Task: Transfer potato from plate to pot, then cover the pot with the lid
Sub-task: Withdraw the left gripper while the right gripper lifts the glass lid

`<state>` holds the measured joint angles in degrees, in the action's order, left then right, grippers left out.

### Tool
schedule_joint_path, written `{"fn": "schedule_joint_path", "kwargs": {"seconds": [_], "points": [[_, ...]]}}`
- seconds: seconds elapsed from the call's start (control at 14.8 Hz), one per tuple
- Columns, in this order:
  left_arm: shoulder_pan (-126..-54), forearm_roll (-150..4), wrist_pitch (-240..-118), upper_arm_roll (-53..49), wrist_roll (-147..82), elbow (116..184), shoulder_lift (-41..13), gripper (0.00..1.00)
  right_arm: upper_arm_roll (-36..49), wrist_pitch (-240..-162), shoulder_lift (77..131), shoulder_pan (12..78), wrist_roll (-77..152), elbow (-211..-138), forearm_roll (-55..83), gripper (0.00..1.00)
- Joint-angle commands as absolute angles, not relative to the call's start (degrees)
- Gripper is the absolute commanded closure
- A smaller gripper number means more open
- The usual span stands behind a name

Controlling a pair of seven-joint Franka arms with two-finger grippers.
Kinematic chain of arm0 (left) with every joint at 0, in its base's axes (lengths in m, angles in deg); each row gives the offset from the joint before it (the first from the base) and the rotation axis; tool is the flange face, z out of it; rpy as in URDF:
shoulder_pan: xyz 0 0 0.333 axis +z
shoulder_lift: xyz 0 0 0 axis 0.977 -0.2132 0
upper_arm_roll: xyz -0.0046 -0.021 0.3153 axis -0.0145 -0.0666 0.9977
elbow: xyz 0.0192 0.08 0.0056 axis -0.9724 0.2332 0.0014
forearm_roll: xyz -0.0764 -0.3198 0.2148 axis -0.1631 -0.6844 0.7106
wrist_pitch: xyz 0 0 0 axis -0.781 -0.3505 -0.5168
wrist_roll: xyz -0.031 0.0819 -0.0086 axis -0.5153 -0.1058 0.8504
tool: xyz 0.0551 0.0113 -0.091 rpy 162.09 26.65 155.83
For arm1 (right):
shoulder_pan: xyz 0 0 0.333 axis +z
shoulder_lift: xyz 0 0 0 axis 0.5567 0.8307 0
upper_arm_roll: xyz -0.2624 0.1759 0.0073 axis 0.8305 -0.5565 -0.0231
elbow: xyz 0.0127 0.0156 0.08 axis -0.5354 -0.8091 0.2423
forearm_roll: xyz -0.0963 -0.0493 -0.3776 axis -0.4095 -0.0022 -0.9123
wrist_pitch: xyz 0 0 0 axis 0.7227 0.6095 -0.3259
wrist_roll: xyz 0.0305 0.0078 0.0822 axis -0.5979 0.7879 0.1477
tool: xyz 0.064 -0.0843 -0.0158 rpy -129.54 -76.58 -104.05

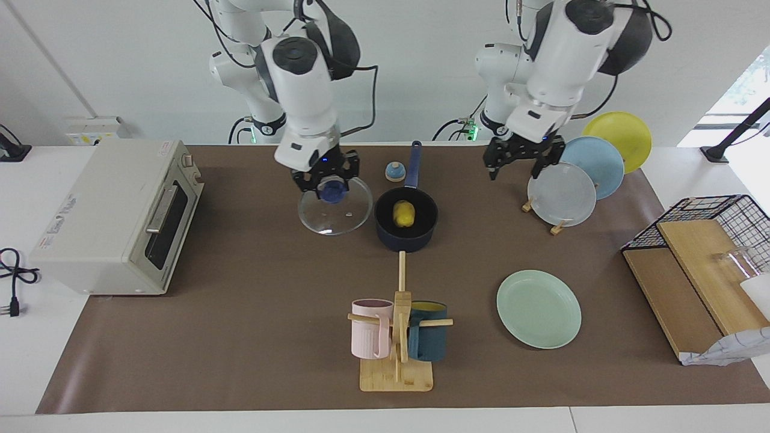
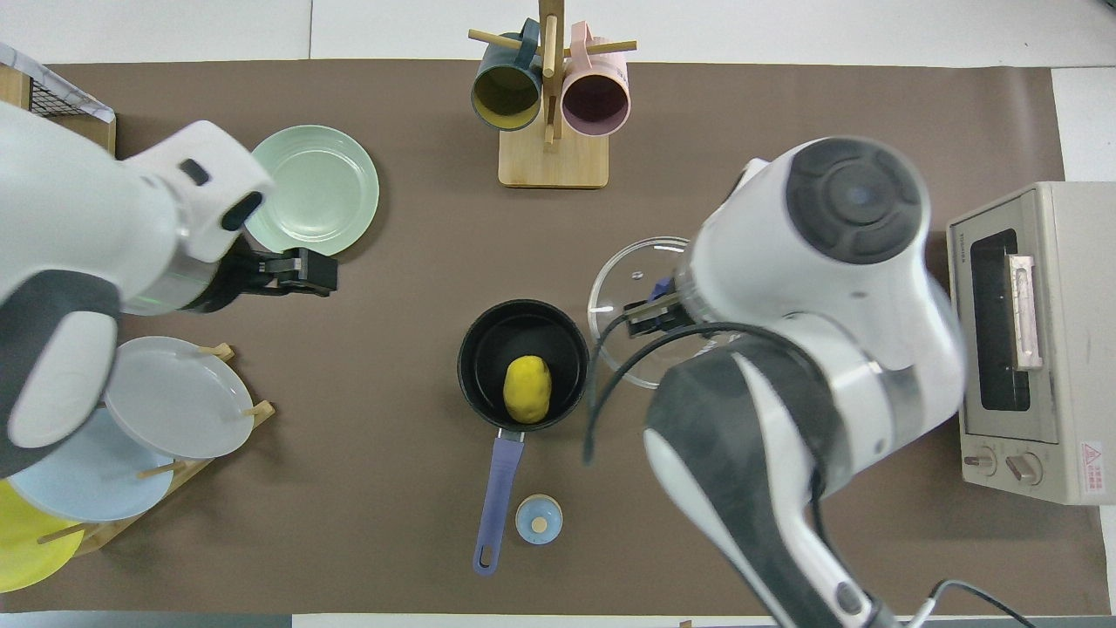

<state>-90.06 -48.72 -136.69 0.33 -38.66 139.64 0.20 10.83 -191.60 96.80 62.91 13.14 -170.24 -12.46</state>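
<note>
The yellow potato [image 1: 403,213] [image 2: 527,389] lies inside the dark navy pot [image 1: 406,240] [image 2: 472,366], whose blue handle points toward the robots. My right gripper [image 1: 332,191] [image 2: 652,303] is shut on the blue knob of the clear glass lid [image 1: 335,218] [image 2: 621,288]. It holds the lid just beside the pot, toward the right arm's end of the table. My left gripper [image 1: 522,166] [image 2: 296,270] hangs open and empty in the air, by the grey plate on the rack. The mint-green plate [image 1: 538,308] [image 2: 308,192] lies bare, farther from the robots than the pot.
A toaster oven [image 1: 114,216] stands at the right arm's end. A mug rack [image 1: 397,337] with a pink and a teal mug stands farther out than the pot. A small bell [image 1: 394,172] sits beside the pot handle. A rack of plates [image 1: 562,193] and a wire basket [image 1: 710,240] are at the left arm's end.
</note>
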Motion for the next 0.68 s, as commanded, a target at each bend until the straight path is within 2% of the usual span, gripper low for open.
{"fn": "schedule_joint_path", "kwargs": {"seconds": [0.0, 0.27, 0.61], "points": [[-82.5, -49.8, -135.3, -0.4, -48.8, 140.3, 0.8, 0.00, 11.3, -194.4, 100.0, 68.2, 7.1, -168.1, -11.8, 1.00], [-80.1, -49.1, -135.4, -0.3, -50.0, 139.9, 0.4, 0.00, 11.3, -198.7, 103.0, 72.0, 2.9, -168.6, -12.0, 1.00], [-81.6, -47.7, -128.9, 0.6, -49.5, 129.8, -3.1, 0.00, 11.3, -199.1, 104.8, 73.2, 2.9, -169.6, -12.5, 1.00]]}}
